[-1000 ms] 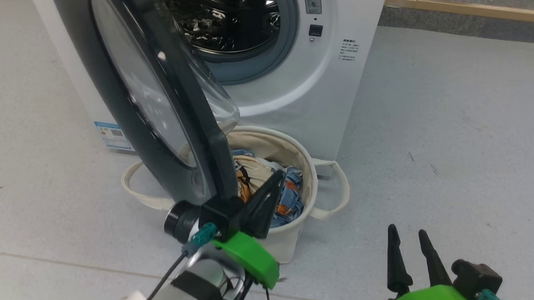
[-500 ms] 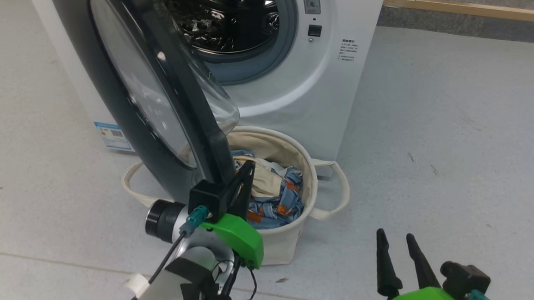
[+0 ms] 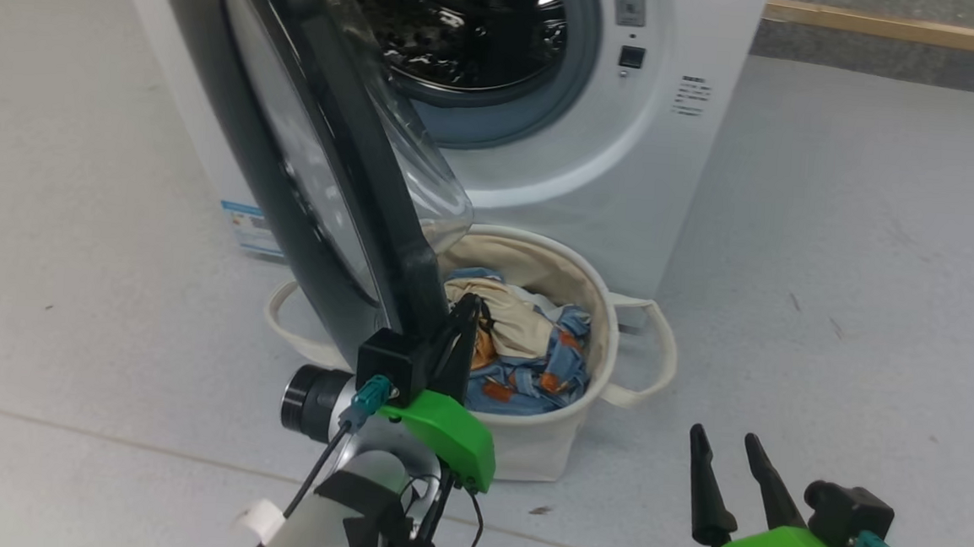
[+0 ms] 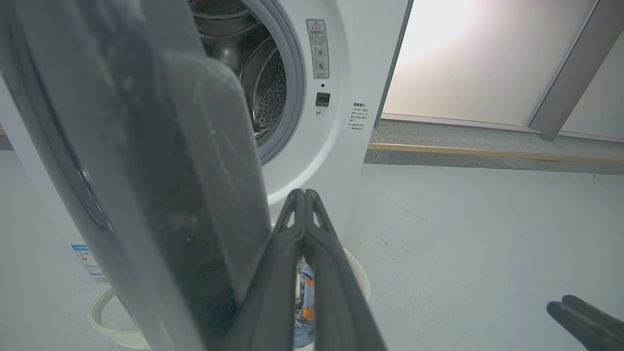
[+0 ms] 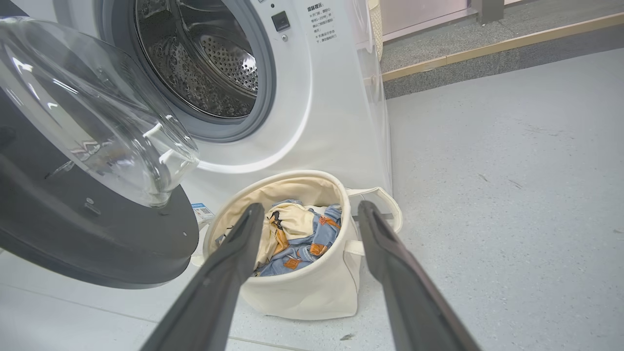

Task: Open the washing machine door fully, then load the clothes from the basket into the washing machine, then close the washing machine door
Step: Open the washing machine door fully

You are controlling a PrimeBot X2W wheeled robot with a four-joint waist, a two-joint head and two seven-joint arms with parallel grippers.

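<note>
The washing machine stands with its steel drum mouth uncovered. The washing machine door hangs partly swung out, its black rim and glass bowl over the basket's left side. The cream basket sits on the floor before the washer, holding the light-blue, orange and cream clothes. My left gripper is shut with nothing in it, just right of the door's lower edge, above the clothes. My right gripper is open, low on the right; it frames the basket and clothes.
Grey floor spreads to the right of the washer. A wooden strip runs along the back right. A blue label sticker sits low on the washer's left side. The right gripper's fingers show at the lower right of the left wrist view.
My left gripper has slid left, close against the door's lower edge. The head camera has shifted, moving the whole picture right. The right gripper has hardly moved.
</note>
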